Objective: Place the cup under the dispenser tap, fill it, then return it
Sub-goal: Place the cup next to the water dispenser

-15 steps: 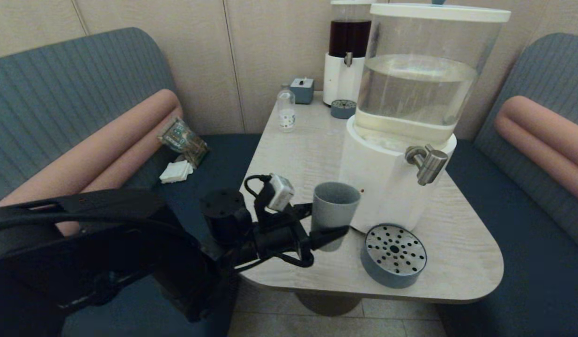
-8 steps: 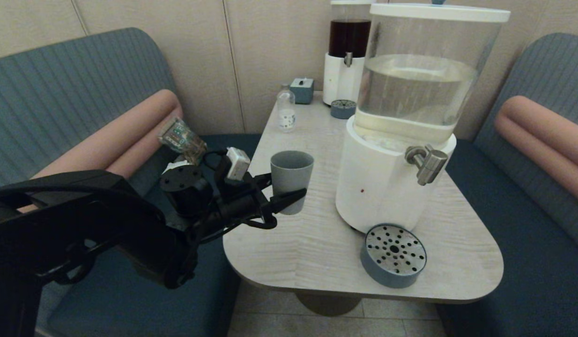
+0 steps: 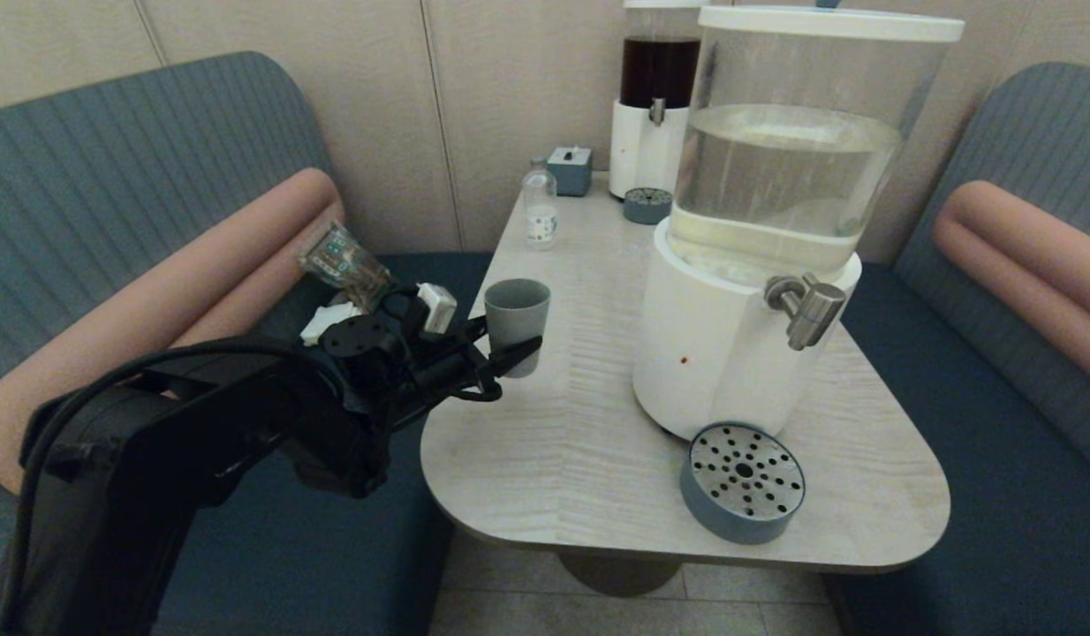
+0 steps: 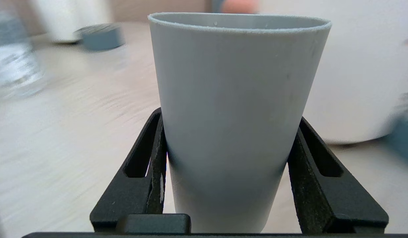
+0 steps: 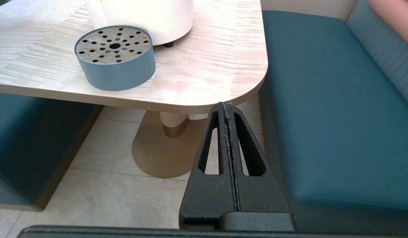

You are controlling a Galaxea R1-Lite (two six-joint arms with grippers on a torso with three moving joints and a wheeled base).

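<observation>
The grey-blue cup (image 3: 516, 320) stands upright near the table's left edge, held by my left gripper (image 3: 503, 346), whose black fingers (image 4: 151, 172) press both sides of the cup (image 4: 235, 112). Whether its base touches the tabletop I cannot tell. The brushed-metal dispenser tap (image 3: 808, 308) sticks out of the large white-based dispenser (image 3: 730, 353) with the clear water tank, well to the right of the cup. My right gripper (image 5: 226, 107) hangs shut and empty below the table's front right corner, out of the head view.
A round blue drip tray (image 3: 743, 481) with a perforated metal top sits under the tap. A small clear bottle (image 3: 539, 210), a small blue box (image 3: 570, 170) and the dark-liquid dispenser (image 3: 655, 97) stand at the table's far end. Benches flank the table (image 3: 580, 442).
My left arm has carried the cup away from the dispenser's base, leftward and toward the far side, to the table's left edge. The right arm has not moved.
</observation>
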